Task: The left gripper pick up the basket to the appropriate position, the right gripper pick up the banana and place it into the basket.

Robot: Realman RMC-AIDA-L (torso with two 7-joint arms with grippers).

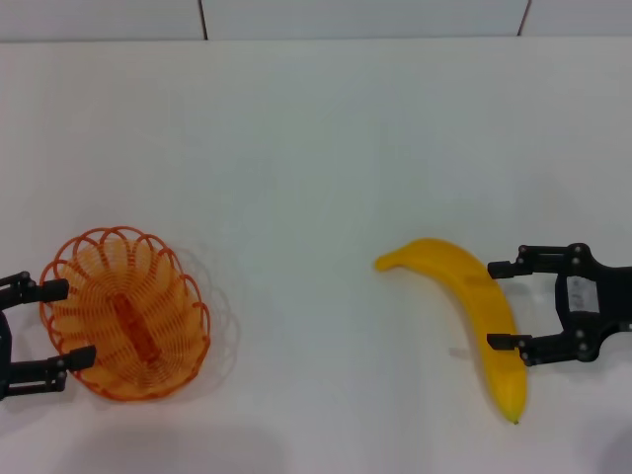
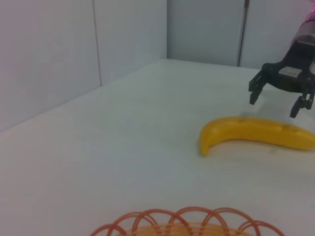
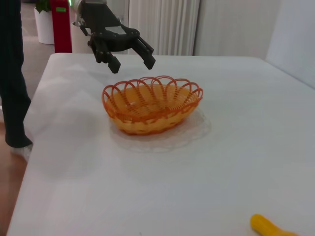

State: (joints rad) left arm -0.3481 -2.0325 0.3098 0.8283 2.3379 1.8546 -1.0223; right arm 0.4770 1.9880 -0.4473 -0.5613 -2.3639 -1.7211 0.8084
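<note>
The orange wire basket sits empty on the white table at the left. My left gripper is open, its two fingertips spaced along the basket's left rim; the right wrist view shows the left gripper just above the rim of the basket. The yellow banana lies on the table at the right. My right gripper is open with its fingertips above the banana's right edge, spaced along its length. In the left wrist view the right gripper hovers slightly above the banana.
The white table stretches between basket and banana. Pale wall panels stand behind its far edge. In the right wrist view a dark-clothed leg and a red object stand beyond the table's edge.
</note>
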